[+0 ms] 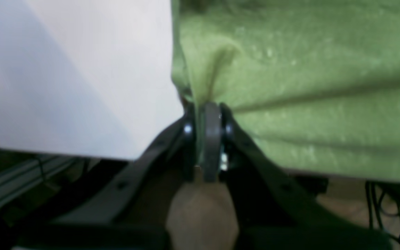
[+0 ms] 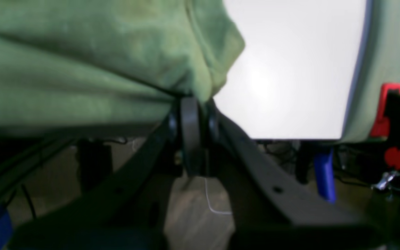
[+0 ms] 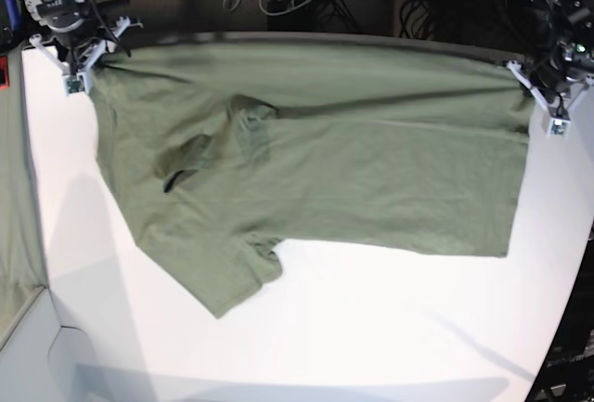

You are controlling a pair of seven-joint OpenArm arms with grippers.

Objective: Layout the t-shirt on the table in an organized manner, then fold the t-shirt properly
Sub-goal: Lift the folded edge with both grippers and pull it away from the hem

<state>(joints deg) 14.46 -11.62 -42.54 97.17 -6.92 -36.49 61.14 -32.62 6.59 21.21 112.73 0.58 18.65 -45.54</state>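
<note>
Both claws pinch the cloth. At the upper right of the base view, the left gripper (image 3: 555, 96), a white-fingered claw on a dark arm, has its jaws pressed together on a corner of the plain olive-green short-sleeved cotton t-shirt (image 3: 371, 161); its own wrist view shows the dark fingers (image 1: 211, 118) closed tight around a bunched fold of green fabric at the centre of the frame, with creases fanning out to the right. At the upper left of the base view, the right gripper (image 3: 79, 63) is clamped in the same way on the opposite corner, and its wrist view shows the fingers (image 2: 190, 114) shut on a gathered edge of the shirt (image 2: 82, 69) just left of centre.

Between the two claws the shirt's far edge runs taut along the far rim of the large smooth matte white table (image 3: 371, 328). The garment lies spread across the upper half of the base view, touching the tabletop. One sleeve points toward the lower left of the frame; the other is folded over onto the body near the collar, left of centre, with wrinkles around it. The shirt's straight hem stands at the right side, near the left gripper. Bare white tabletop (image 1: 75, 76) fills the upper left of the left wrist view.
</note>
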